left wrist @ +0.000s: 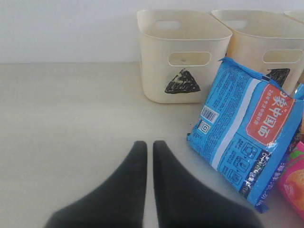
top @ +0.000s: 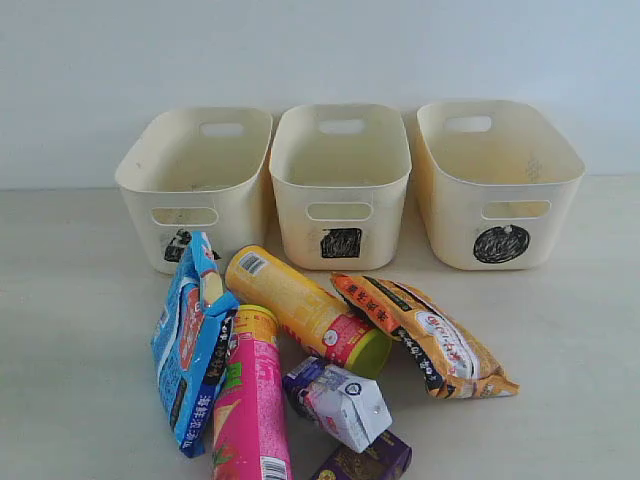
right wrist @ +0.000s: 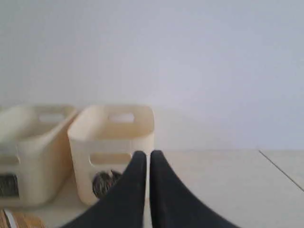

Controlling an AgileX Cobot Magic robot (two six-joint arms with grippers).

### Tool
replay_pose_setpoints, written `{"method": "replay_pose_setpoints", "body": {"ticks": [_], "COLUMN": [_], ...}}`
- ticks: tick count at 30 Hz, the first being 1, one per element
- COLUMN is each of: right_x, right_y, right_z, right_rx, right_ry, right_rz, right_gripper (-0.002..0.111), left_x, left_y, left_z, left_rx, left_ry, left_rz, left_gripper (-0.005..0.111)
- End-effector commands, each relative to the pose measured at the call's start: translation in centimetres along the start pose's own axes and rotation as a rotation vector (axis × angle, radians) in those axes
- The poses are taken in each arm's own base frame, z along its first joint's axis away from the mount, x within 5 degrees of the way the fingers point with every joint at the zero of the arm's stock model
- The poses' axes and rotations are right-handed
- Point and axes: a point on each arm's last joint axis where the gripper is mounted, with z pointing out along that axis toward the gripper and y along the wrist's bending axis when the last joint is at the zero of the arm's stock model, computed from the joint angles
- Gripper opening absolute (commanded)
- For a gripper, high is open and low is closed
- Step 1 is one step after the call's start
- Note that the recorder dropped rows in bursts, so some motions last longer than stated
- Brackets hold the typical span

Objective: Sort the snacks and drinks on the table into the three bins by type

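Three cream bins stand in a row at the back: the triangle bin [top: 197,180], the square bin [top: 341,178] and the circle bin [top: 497,178]. In front of them lie the blue foil bag [top: 190,345], the yellow tube [top: 305,310], the pink tube [top: 250,400], the orange foil bag [top: 425,335], the white-and-purple gable carton [top: 340,402] and the dark purple carton [top: 365,462]. My left gripper [left wrist: 149,145] is shut and empty, well above the table [left wrist: 71,123], left of the blue bag [left wrist: 247,133]. My right gripper [right wrist: 148,154] is shut, empty, facing the circle bin [right wrist: 111,152].
All three bins look empty inside. A pale wall runs behind them. Bare table lies left of the triangle bin [left wrist: 183,54] and right of the circle bin. Neither arm shows in the exterior view.
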Motion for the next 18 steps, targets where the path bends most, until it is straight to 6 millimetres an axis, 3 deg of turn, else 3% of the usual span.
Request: {"method": "replay_pose_setpoints", "body": {"ticks": [1,7,9,10,13,14,16,18], "right_x": [-1.6,-3.1,-5.7,-7.3,-9.0,-9.4,-9.4,-8.2], "right_y": [-0.1,0.0,0.2,0.3,0.5,0.6,0.7,0.7], "right_z": [-0.2,-0.4,0.2,1.2,3.2,4.9,7.2,9.3], "right_rx": [-0.018,-0.046,-0.05,-0.049,-0.042,-0.033,-0.034,-0.036], "right_ry": [-0.179,-0.303,-0.284,-0.254,-0.183,-0.113,-0.035,0.033], "right_rz": [0.273,0.345,0.315,0.283,0.233,0.207,0.14,0.13], "right_gripper": [0.0,0.0,0.0,0.0,0.0,0.0,0.0,0.0], "left_x": [0.0,0.0,0.0,0.0,0.0,0.0,0.0,0.0], "left_y": [0.0,0.0,0.0,0.0,0.0,0.0,0.0,0.0], "left_z": [0.0,0.0,0.0,0.0,0.0,0.0,0.0,0.0], "left_rx": [-0.002,-0.002,-0.002,-0.002,-0.002,-0.002,-0.002,-0.002], "left_ry": [-0.008,-0.008,-0.008,-0.008,-0.008,-0.008,-0.008,-0.008], "left_rz": [-0.002,-0.002,-0.002,-0.002,-0.002,-0.002,-0.002,-0.002], "left_gripper": [0.004,0.004,0.004,0.004,0.004,0.004,0.004,0.004]}}
